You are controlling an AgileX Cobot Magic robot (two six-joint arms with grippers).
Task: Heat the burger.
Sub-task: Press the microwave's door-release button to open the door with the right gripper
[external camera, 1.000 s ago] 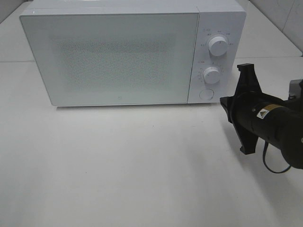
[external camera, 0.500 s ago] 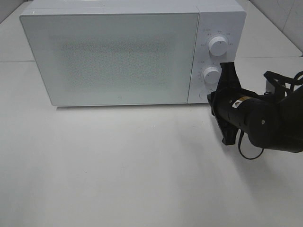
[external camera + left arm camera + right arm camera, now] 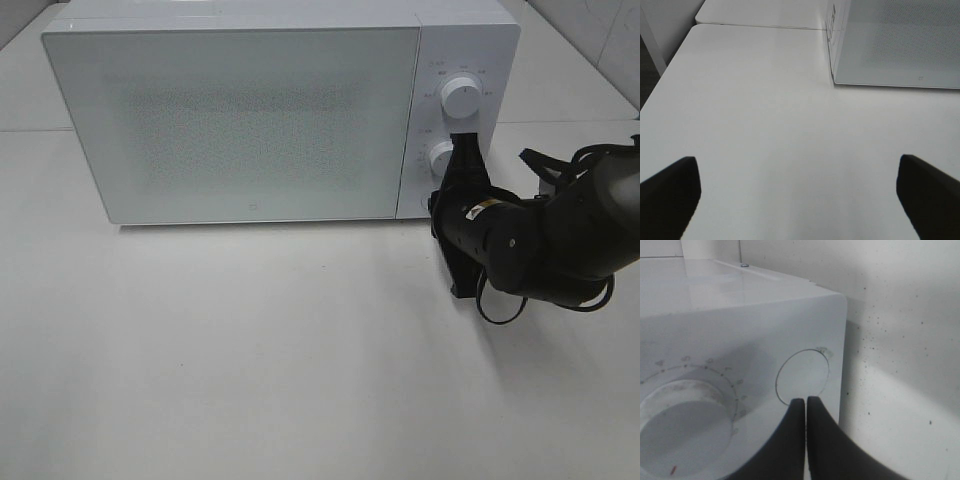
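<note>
Right gripper (image 3: 805,401) pointing at round button (image 3: 803,377) on microwave (image 3: 250,120) panel, fingers pressing together. Left gripper (image 3: 796,167) hovering over table (image 3: 765,125), fingers standing wide apart, holding nothing. Microwave door sitting closed; burger showing in no view, whereabouts impossible to tell.

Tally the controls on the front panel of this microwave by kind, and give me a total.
Knobs: 2, the upper knob and the lower knob
Buttons: 1, the round button
Total: 3
</note>
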